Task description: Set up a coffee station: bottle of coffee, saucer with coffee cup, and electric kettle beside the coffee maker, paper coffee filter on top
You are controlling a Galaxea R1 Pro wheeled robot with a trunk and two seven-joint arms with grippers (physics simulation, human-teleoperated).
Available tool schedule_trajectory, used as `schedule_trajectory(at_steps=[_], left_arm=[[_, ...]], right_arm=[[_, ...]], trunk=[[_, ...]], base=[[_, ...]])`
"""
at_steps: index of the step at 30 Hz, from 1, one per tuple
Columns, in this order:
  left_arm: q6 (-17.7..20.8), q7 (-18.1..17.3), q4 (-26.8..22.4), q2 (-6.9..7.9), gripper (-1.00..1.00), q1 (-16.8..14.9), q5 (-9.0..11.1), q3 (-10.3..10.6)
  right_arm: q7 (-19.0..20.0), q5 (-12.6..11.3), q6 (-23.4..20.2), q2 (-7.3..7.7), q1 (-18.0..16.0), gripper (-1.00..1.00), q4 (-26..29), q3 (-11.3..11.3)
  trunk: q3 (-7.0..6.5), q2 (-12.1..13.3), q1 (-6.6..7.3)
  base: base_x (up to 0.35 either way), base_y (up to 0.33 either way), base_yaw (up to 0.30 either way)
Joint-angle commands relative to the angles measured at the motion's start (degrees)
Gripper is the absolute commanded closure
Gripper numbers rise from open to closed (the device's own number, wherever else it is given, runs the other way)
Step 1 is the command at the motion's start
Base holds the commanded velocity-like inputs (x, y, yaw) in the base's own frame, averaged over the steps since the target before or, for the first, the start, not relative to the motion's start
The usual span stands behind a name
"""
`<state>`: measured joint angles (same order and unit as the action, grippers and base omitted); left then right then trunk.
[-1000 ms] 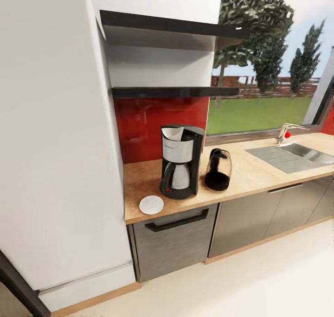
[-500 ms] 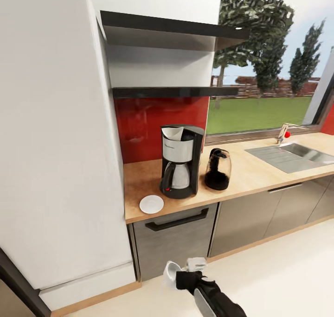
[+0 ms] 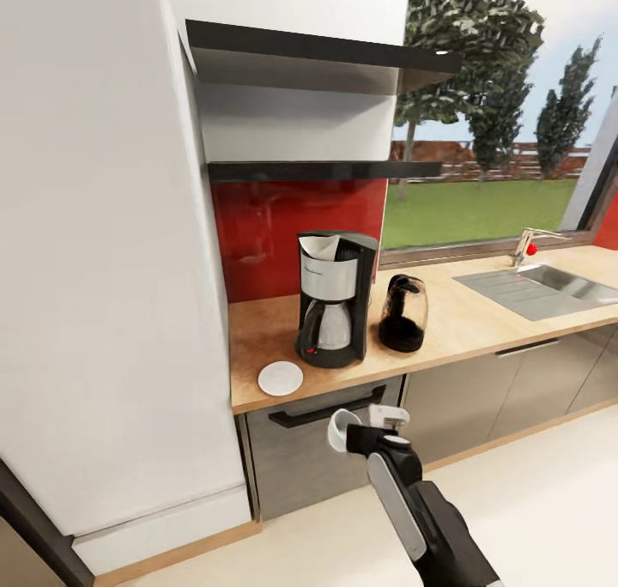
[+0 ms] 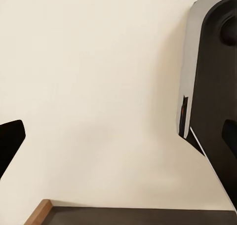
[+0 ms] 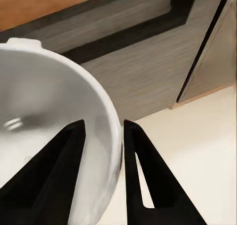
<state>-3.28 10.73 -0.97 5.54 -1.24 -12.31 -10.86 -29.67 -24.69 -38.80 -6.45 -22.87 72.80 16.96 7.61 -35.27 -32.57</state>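
Observation:
The coffee maker (image 3: 335, 299) stands on the countertop (image 3: 481, 317) with the white paper coffee filter (image 3: 319, 245) on its top. Right of it is the dark glass electric kettle (image 3: 403, 314). The white saucer (image 3: 280, 378) lies bare in front of it, near the counter's edge. My right gripper (image 3: 362, 429) hangs in front of the grey cabinet, below the saucer, shut on the coffee cup (image 3: 341, 427). Up close, the cup's (image 5: 44, 131) rim sits between the black fingers (image 5: 140, 166). The kitchen shelf (image 3: 326, 170) looks bare; the bottle of coffee is out of view. My left gripper (image 4: 118, 138) stands open over the floor.
A tall white cabinet (image 3: 94, 269) closes off the counter's left end. A sink (image 3: 558, 285) with a tap (image 3: 528, 244) lies at the right below the window. A higher black shelf (image 3: 309, 51) hangs above. Cream floor (image 3: 532, 501) spreads before the cabinets.
My right arm has risen into the head view with the cup, from out of sight to just below the counter's edge. The things on the counter have not moved.

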Motion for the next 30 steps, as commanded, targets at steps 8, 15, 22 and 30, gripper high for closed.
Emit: schedule_trajectory(at_steps=[8, 15, 22, 30], left_arm=[[-0.23, 0.17, 0.09, 0.00, -1.00, -0.07, -0.64, -0.65], [-0.23, 0.19, 0.14, 0.00, -1.00, 0.01, -0.70, -0.65], [-0.08, 0.19, 0.09, 0.07, -1.00, 0.01, -0.17, -1.21], [-0.06, 0.25, 0.12, 0.00, -1.00, 0.00, -0.40, -1.05]], right_arm=[[-7.58, -0.42, -5.63, -1.76, -3.76, 1.00, 3.39, 0.36], [-8.64, -0.32, -5.93, -2.40, -4.18, 1.00, 3.98, 0.61], [-8.79, -0.06, -5.94, -2.35, -4.20, 1.00, 3.93, 3.38], [-10.10, 0.07, -5.94, -2.34, -4.20, 1.00, 3.79, 3.69]], trunk=[[0.10, -0.08, -0.02], [0.10, -0.08, -0.02], [0.10, -0.08, -0.02], [0.31, -0.08, -0.02]], base=[[0.000, 0.000, 0.000], [0.000, 0.000, 0.000], [0.090, 0.045, 0.001], [0.175, 0.096, 0.144]])
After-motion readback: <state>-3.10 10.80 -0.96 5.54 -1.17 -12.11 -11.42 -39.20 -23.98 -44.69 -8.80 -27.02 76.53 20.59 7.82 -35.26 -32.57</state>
